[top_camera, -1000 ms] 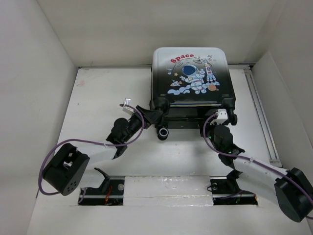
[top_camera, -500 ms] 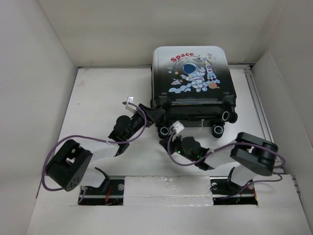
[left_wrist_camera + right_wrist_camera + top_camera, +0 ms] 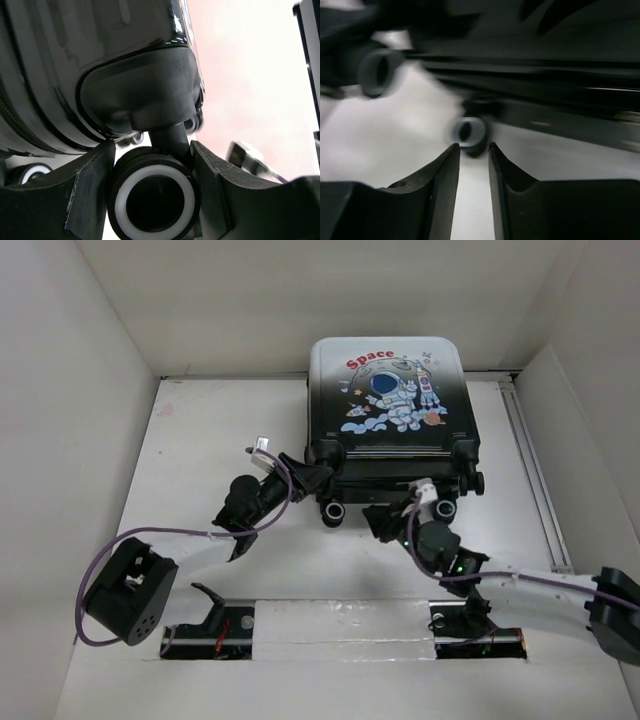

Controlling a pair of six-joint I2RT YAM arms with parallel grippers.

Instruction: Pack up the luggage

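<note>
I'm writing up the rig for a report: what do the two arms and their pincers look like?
The left arm and right arm have white links, bulky black joint housings and a purple cable looping alongside. The left pincer and right pincer each end in two black, wedge-shaped fingers, with a small white connector behind.

Looks like a robotics lab test cell. Shows a white surface (image 3: 200, 440) boxed in by bare panels (image 3: 60, 440) on three sides, a left arm (image 3: 185, 545) and a right arm (image 3: 530, 585) trailing purple cables (image 3: 150, 532), bolted at the near edge, and a metal rail (image 3: 530, 470) along the right side.
</note>
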